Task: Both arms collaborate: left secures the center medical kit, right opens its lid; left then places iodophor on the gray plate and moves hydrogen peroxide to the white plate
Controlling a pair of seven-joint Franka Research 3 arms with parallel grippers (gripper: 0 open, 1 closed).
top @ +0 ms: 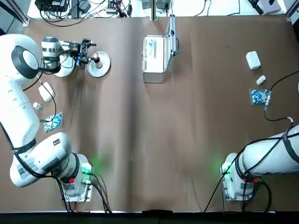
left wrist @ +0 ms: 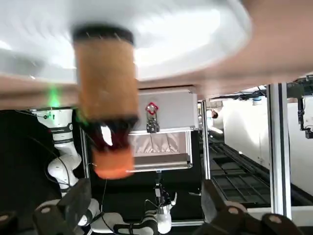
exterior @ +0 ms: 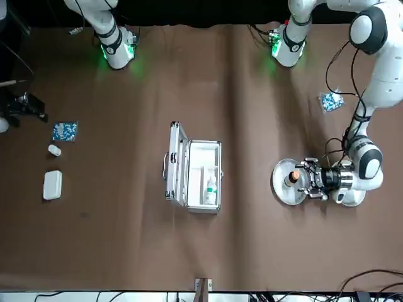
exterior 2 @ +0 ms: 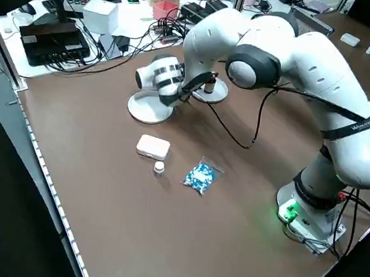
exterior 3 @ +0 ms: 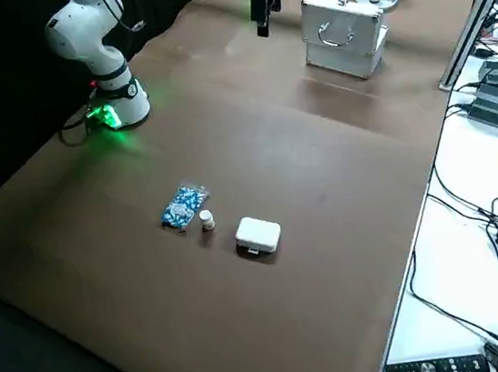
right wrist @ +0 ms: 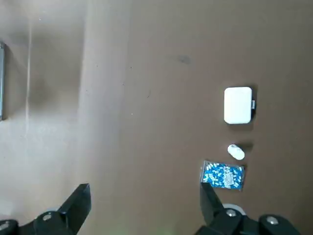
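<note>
- Table [top: 196, 140]: brown surface, under everything listed.
- Left arm [top: 21, 112]: reaches over the table to the 2 plates.
- Right arm [top: 271, 156]: idle on its own side, well apart from the case.
- Medical kit case [exterior: 203, 167]: open near the far-middle of the table.
- Lid [exterior 3: 339, 32]: raised on the case's robot-right side, handle outward.
- Gray plate [top: 103, 70]: rimmed, left of the case.
- White plate [exterior 2: 150, 108]: flat, just beside the gray plate, partly under the left arm in top view.
- Left gripper [left wrist: 144, 203]: at the gray plate; fingers spread, nothing pinched.
- Right gripper [right wrist: 145, 200]: over the robot's right part of the table; fingers spread, holding nothing.
- 2 white boxes [top: 252, 60], 1 per side.
- 2 blue-and-white packets [top: 259, 96], 1 per side.
- Hydrogen peroxide [exterior: 211, 190]: white-topped, inside the case.
- Iodophor [top: 97, 60]: upright on the gray plate, by the left gripper.
- 2 small white bottles [top: 260, 80], each between a box and a packet.
</note>
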